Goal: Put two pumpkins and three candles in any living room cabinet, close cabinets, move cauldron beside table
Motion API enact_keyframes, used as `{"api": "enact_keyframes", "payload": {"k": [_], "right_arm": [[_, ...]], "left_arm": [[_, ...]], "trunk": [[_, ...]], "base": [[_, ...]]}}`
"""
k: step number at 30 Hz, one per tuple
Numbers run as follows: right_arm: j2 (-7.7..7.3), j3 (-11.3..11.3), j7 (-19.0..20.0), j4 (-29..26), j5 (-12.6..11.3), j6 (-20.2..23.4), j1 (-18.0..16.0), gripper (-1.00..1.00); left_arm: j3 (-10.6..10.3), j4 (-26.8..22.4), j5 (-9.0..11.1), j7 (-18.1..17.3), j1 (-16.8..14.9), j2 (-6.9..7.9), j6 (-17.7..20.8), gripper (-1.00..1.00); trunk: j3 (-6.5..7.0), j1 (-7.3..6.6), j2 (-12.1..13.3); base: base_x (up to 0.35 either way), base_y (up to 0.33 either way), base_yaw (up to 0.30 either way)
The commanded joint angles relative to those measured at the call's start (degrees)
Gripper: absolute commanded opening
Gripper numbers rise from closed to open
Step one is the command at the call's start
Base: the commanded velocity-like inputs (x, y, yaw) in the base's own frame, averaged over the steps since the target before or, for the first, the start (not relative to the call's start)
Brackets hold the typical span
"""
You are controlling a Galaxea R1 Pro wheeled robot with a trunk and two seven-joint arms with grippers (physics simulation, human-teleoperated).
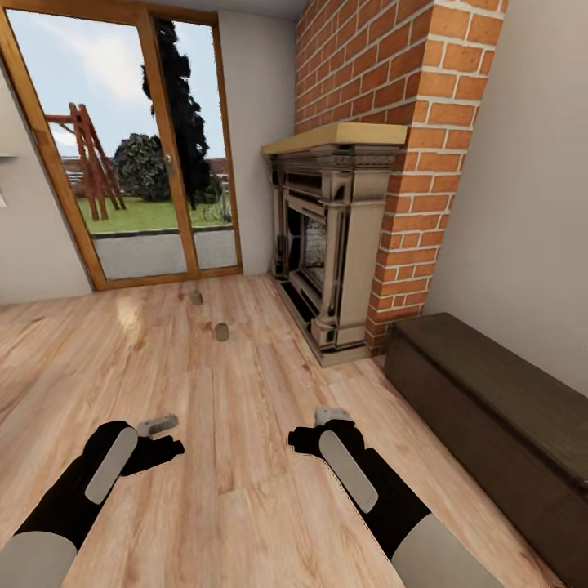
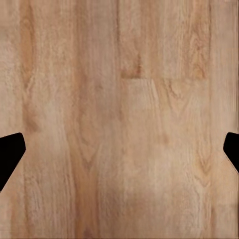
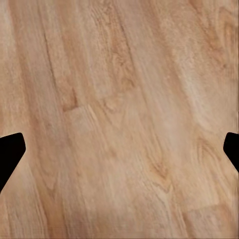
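On floor near glass door: two candles (image 1: 221, 331) (image 1: 196, 298), not stowed | cabinet (image 1: 490, 408) right of fireplace, shut | left gripper (image 2: 119, 149) and right gripper (image 3: 119, 149) spread wide, empty | task barely begun, by my reading

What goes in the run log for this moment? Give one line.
left gripper: open, empty | right gripper: open, empty | two candles: on floor ahead | cabinet: closed, right
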Motion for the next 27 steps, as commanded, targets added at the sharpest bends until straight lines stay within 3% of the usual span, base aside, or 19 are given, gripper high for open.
{"api": "enact_keyframes", "payload": {"k": [1,12,16,27], "right_arm": [[-0.03,0.09,-0.56,-0.03,-0.57,0.01,-0.07,1.00],[-0.07,0.05,0.25,-0.03,-0.73,0.01,-0.07,1.00],[-0.07,0.04,0.35,-0.03,-2.23,0.01,-0.07,1.00],[-0.07,0.04,0.37,-0.03,-2.76,0.01,-0.07,1.00]], "left_arm": [[-0.17,-0.08,0.60,0.59,-0.02,0.07,0.07,1.00],[-0.35,-0.08,0.60,0.59,-0.02,0.07,0.08,1.00],[-0.36,-0.08,0.60,0.59,-0.02,0.07,0.06,1.00],[-0.38,-0.08,0.60,0.59,-0.02,0.07,0.06,1.00]], "trunk": [[-0.06,0.02,-0.03],[-0.06,0.02,-0.03],[-0.06,0.02,-0.03],[-0.06,0.02,-0.03]], "base": [[0.266,0.003,-0.279],[0.181,0.001,-0.280],[0.032,0.000,-0.280],[0.011,0.008,-0.280]]}}
